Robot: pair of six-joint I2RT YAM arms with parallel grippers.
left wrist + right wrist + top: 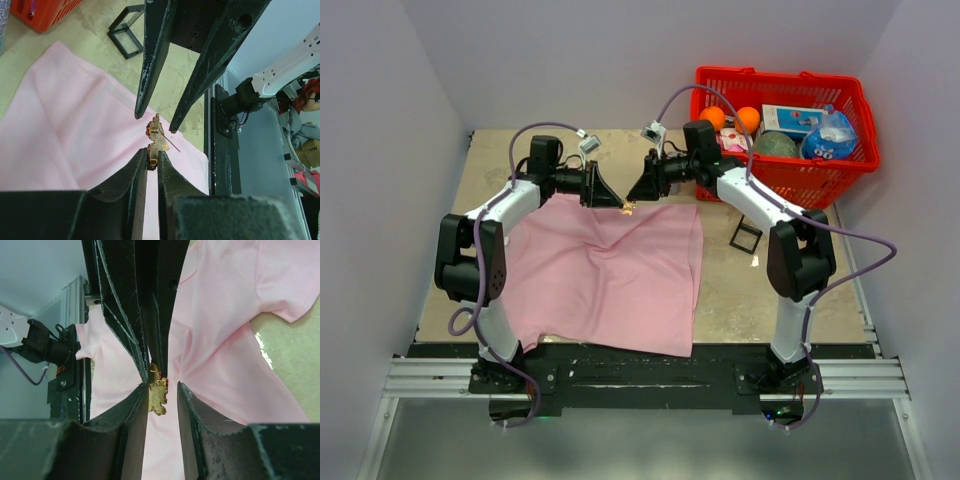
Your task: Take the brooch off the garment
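Gold brooch [156,139]: long axis runs claw to claw, above the garment's [610,280] far edge
left claw [152,159]: clamped on brooch's left end
right claw [155,123]: jaws apart, straddling the other end

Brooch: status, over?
Left claw shut on brooch. Right claw open, straddling it. Brooch above pink shirt, unclear if free. Nothing in the way.

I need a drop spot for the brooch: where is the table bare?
Bare table between the garment and the right arm's base, near the black frame; also the far strip left of the red basket. Crowded where the left hand and right hand meet at the brooch.
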